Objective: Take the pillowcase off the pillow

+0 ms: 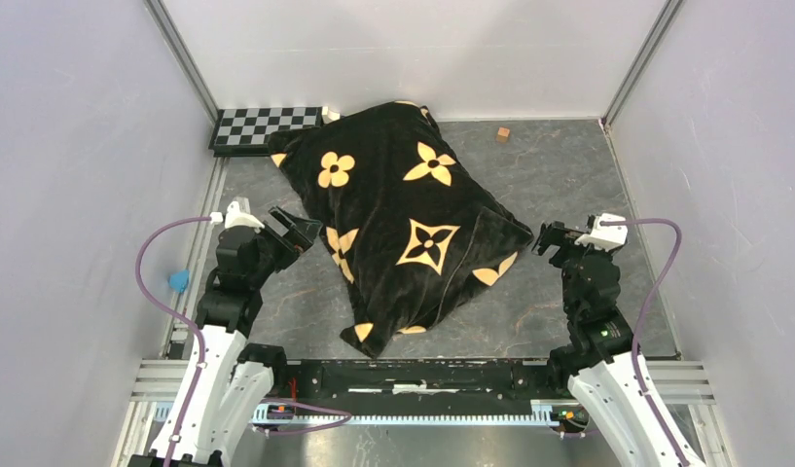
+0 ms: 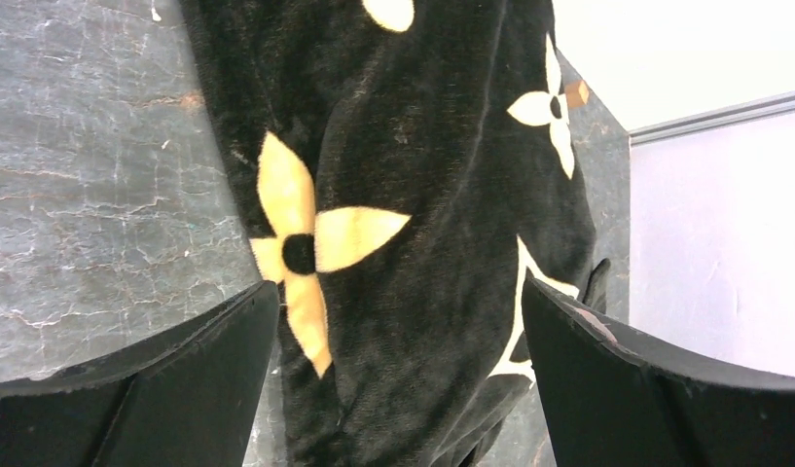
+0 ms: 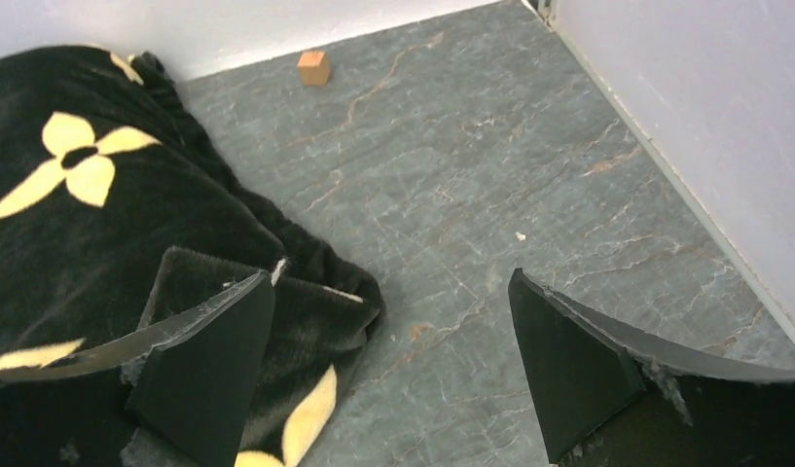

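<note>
The pillowcase (image 1: 403,219), black plush with tan-gold flower and star motifs, lies diagonally across the grey table and covers the pillow fully; no cream pillow shows. My left gripper (image 1: 298,229) is open and empty just left of the pillowcase's left edge; in the left wrist view the pillowcase (image 2: 413,224) fills the gap between the fingers. My right gripper (image 1: 552,239) is open and empty just right of the pillowcase's right corner (image 3: 306,302), which lies by the left finger in the right wrist view.
A black-and-white checkerboard (image 1: 262,126) lies at the back left, partly under the pillowcase. A small wooden cube (image 1: 503,133) sits at the back right, also in the right wrist view (image 3: 313,67). White and lilac walls enclose the table. A blue object (image 1: 180,280) sits at the left edge.
</note>
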Tool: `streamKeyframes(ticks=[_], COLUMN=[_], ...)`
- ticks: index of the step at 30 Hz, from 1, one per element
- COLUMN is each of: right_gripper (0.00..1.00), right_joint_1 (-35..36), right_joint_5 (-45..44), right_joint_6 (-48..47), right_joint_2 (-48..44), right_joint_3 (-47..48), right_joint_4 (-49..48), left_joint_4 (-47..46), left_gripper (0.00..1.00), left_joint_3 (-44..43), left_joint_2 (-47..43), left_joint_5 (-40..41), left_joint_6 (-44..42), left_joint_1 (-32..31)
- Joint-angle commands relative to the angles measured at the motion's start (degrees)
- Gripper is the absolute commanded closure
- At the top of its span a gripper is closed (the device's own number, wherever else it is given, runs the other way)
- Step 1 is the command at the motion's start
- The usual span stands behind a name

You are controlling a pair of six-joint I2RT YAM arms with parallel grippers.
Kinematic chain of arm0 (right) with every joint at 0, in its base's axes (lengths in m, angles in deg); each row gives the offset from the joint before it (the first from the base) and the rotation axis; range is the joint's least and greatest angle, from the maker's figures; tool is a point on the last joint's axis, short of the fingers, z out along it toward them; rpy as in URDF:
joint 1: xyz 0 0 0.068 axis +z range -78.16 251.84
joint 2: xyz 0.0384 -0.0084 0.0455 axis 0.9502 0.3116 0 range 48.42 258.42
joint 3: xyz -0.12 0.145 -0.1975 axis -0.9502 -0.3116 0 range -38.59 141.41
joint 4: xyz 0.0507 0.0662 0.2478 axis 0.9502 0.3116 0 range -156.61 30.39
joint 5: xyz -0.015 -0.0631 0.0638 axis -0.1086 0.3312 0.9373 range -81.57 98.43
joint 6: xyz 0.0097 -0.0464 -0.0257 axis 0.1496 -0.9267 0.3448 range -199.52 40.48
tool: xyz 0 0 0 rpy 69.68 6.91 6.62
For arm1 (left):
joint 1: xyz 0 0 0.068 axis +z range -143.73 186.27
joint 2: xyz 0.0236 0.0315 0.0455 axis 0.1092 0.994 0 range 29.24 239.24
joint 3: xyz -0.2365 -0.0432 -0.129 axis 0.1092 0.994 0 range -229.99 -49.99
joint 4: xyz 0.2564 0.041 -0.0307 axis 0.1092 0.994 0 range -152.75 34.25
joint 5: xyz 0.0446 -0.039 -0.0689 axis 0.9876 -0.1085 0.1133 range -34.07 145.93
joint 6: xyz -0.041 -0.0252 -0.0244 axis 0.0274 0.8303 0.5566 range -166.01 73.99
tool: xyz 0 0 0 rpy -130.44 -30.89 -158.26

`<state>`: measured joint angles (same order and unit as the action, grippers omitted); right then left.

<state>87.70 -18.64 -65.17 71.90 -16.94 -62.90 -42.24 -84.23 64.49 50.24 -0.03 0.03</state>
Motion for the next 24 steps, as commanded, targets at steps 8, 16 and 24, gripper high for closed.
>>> streamKeyframes(ticks=[8,16,24], right_gripper=[0.02,0.03,0.03], right_joint_1=[0.2,0.2,0.4], right_joint_5=[22.4,40.1,48.8], right_joint_6=[0.1,2.9,12.4], right_joint_2=[5.7,10.9,17.2], right_joint_3=[1.9,2.0,-7.7], right_joint_4=[2.7,4.8,-9.4], left_joint_4=[-0.4,-5.1,-10.7], left_gripper=[0.00,0.00,0.00], left_joint_3=[1.3,6.0,7.8], left_joint_2=[1.5,4.4,7.3], left_joint_5=[-8.0,-13.2,-14.3], left_joint_6=[-5.4,-3.7,-1.8], left_joint_1=[-0.1,-0.2,-0.1])
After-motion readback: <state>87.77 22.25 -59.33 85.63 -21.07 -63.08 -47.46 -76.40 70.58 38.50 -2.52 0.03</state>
